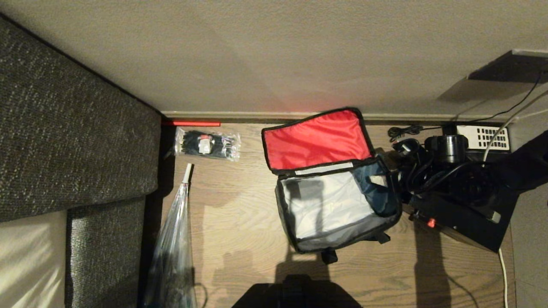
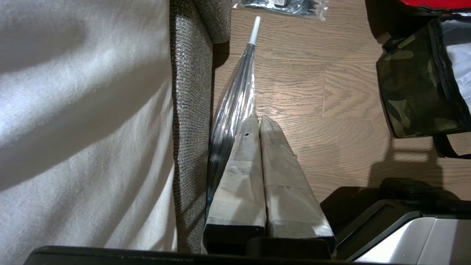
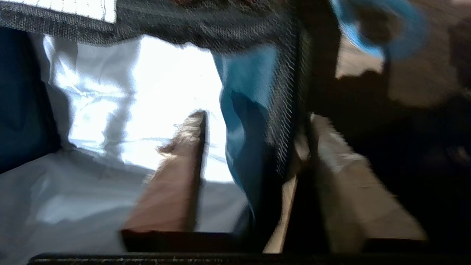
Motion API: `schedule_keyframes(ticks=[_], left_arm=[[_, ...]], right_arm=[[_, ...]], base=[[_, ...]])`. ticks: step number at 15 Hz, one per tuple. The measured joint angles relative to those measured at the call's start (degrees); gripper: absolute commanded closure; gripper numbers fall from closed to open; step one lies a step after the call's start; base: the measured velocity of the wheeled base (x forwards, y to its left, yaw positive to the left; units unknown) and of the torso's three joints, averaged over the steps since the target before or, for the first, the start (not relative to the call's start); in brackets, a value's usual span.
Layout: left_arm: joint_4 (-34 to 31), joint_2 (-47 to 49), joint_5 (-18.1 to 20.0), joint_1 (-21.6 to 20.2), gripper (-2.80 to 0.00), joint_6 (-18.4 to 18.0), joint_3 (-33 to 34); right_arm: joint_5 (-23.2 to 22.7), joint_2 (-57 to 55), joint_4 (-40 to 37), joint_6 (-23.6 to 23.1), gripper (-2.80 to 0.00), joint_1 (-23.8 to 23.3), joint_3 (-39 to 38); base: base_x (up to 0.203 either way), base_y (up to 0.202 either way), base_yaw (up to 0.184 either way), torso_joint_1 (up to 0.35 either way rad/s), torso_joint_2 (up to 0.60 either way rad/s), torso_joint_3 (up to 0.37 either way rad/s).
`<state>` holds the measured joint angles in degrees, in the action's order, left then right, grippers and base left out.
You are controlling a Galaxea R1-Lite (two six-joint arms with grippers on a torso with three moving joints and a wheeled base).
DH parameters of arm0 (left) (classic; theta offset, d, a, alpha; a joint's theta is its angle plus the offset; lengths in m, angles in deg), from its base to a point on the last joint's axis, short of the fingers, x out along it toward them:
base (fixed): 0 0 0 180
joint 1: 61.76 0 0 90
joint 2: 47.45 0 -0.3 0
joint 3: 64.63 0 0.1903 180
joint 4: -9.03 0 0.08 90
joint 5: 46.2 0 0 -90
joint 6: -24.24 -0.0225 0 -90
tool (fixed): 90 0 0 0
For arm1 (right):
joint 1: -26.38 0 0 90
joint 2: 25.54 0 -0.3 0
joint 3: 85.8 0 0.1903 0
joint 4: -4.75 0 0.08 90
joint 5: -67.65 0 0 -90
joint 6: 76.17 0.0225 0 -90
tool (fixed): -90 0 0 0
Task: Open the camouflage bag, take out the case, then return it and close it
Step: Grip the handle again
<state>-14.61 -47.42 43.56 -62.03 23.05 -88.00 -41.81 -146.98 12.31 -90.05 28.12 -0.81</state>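
Right end effector [image 3: 255, 117] half-open, straddling the bag's [image 1: 338, 201] 3 o'clock wall. The case [image 1: 462, 226] is lying outside. Best pinching only the rim, steadying. Left end effector [image 2: 259, 121] parked, closed.

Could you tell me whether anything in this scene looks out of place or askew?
Yes: the camouflage bag sits skewed on the wooden floor, lid flung open. The case lies outside beside it, amid tangled cables. The right gripper straddles the bag's side wall.

Case [image 1: 466, 222] right of camouflage bag [image 1: 338, 209]
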Motion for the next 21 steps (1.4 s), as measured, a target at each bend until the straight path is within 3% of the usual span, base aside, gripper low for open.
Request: schedule_keyframes(ticks=[4,6,9,13,16,21], left_arm=[[0.0,0.0,0.0,0.0,0.00,0.0,0.0],[0.0,0.0,0.0,-0.1,0.00,0.0,0.0],[0.0,0.0,0.0,0.0,0.00,0.0,0.0],[0.0,0.0,0.0,0.0,0.00,0.0,0.0],[0.0,0.0,0.0,0.0,0.00,0.0,0.0],[0.0,0.0,0.0,-0.1,0.00,0.0,0.0]], right_arm=[[0.9,0.7,-1.1,-0.6,0.00,0.2,0.3],[3.8,3.6,-3.5,-3.5,0.00,0.9,-2.6],[11.8,9.1,-6.5,-10.1,0.00,4.2,-7.4],[24.3,13.4,-1.8,-16.0,0.00,10.2,-9.7],[25.3,12.5,1.0,-14.9,0.00,12.7,-9.6],[31.1,5.1,1.5,-6.4,0.00,15.9,-2.9]], base=[[0.000,0.000,0.000,0.000,0.00,0.000],[0.000,0.000,0.000,0.000,0.00,0.000],[0.000,0.000,0.000,0.000,0.00,0.000],[0.000,0.000,0.000,0.000,0.00,0.000],[0.000,0.000,0.000,0.000,0.00,0.000],[0.000,0.000,0.000,0.000,0.00,0.000]])
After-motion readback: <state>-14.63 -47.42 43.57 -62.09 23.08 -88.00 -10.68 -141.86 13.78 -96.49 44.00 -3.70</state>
